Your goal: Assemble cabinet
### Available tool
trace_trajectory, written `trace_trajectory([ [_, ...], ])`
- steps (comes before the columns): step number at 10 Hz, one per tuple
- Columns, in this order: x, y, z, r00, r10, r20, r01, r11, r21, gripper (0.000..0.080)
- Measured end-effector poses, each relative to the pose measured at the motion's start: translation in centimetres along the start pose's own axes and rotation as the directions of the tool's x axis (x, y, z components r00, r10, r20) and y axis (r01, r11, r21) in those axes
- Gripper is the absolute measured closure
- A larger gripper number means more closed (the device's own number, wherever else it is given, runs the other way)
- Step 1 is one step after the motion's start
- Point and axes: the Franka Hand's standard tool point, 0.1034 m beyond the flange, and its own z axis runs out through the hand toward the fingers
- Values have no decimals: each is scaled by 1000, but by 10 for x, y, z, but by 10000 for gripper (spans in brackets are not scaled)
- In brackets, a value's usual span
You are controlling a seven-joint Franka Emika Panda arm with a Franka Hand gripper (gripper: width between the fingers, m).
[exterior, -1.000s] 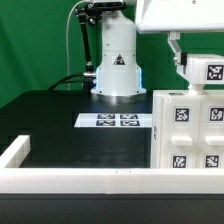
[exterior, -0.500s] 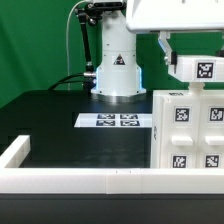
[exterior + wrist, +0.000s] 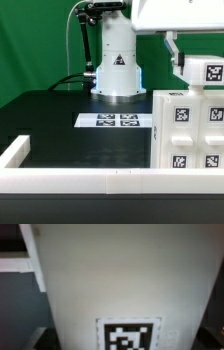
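The black table (image 3: 60, 120) lies wide open across the middle and the exterior view's left. It is bounded by a low white rim (image 3: 70, 178) that runs along the lower edge of the frame and turns up at the lower left corner. The only thing on that stretch is the marker board (image 3: 115, 121), flat at the centre, just in front of the arm's white base (image 3: 115, 60). The room is tight on the exterior view's right. The cabinet body (image 3: 190, 135) stands there against the rim, its tagged front facing me and its far side cut off by the frame edge. Right above its top edge sits a small panel (image 3: 203, 72) with one tag showing, so close that I cannot tell whether the two touch. The arm reaches across the upper right of the frame and comes down from above, with the gripper (image 3: 180, 62) pointing straight down. One grey finger (image 3: 173, 47) lies along the panel's side nearest the base, and the other is out of frame past the right edge. As far as I can see the pincer is stopped fairly wide open on the panel. In the wrist view the same small panel (image 3: 120, 286) fills nearly everything, blurred and very near, with a tag (image 3: 130, 335) at one end and dark table to either side.
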Motion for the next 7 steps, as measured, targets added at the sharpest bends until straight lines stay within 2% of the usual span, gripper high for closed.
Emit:
trace_trajectory([
  [5, 0, 2, -3, 1000, 4, 0, -4, 1000, 1, 239],
  [6, -7, 2, -3, 1000, 5, -3, -5, 1000, 3, 239],
  [7, -21, 0, -4, 1000, 5, -10, -5, 1000, 8, 239],
])
